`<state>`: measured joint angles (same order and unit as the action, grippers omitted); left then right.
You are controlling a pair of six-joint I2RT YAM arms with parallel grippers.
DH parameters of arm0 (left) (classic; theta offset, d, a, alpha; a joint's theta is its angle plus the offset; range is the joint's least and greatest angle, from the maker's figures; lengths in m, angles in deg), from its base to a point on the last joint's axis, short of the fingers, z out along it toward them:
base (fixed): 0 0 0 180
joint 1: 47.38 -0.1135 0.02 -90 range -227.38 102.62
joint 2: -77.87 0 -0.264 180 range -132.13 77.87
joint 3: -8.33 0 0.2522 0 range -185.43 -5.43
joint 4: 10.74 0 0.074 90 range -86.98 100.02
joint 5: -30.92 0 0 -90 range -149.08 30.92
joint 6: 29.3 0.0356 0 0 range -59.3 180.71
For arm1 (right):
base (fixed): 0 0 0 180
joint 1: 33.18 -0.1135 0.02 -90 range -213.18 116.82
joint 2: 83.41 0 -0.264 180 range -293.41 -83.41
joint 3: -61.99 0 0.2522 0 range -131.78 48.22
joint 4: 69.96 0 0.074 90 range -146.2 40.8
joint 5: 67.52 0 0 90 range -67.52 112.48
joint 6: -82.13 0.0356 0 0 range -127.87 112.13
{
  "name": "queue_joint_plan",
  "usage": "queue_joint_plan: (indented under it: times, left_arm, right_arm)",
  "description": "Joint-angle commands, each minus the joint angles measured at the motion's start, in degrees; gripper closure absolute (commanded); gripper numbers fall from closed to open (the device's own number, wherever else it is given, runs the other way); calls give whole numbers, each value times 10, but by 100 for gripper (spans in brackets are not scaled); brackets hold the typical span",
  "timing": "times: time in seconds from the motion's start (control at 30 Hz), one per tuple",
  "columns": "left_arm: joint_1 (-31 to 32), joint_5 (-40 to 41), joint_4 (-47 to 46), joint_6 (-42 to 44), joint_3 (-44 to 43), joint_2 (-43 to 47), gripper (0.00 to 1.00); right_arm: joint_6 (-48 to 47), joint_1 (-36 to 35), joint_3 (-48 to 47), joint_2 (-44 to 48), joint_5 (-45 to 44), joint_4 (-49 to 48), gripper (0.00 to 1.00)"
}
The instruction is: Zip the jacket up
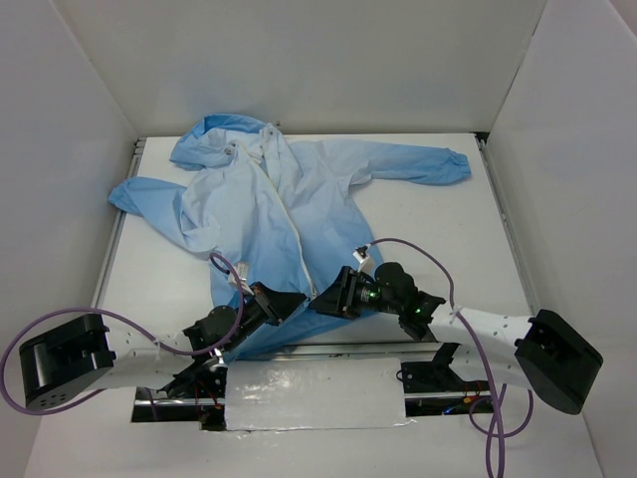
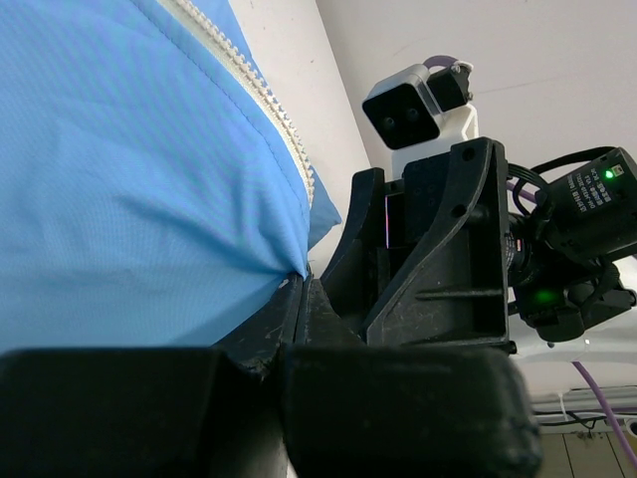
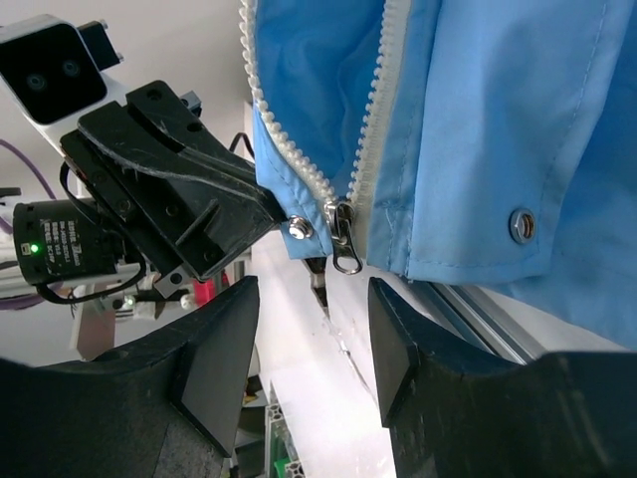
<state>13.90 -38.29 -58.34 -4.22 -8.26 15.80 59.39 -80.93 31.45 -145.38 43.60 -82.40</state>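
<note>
jacket (image 1: 269,209) noted as light blue, graded: paler at the chest, darker toward the hem. zipper (image 3: 373,110) teeth white; slider (image 3: 343,234) and snap (image 3: 520,225) silver. left gripper (image 1: 295,299) and right gripper (image 1: 323,302) black. cables (image 1: 418,249) purple. table (image 1: 438,239) white.

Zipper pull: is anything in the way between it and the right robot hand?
Nothing visible blocks it. The right gripper is open, and the zipper pull hangs just ahead of its gap. The left gripper is shut on the jacket hem right beside the pull, off to one side, not across the way.
</note>
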Motion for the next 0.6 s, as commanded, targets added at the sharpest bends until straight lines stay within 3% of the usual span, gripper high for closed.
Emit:
queue_joint_plan:
  times: [0.0, 0.57]
  left_arm:
    - [2, 3, -53, -4, 27, 4, 100]
    - [2, 1, -66, -3, 42, -4, 100]
  right_arm:
    - [-1, -2, -25, -4, -18, -26, 45]
    - [9, 5, -25, -9, -27, -20, 60]
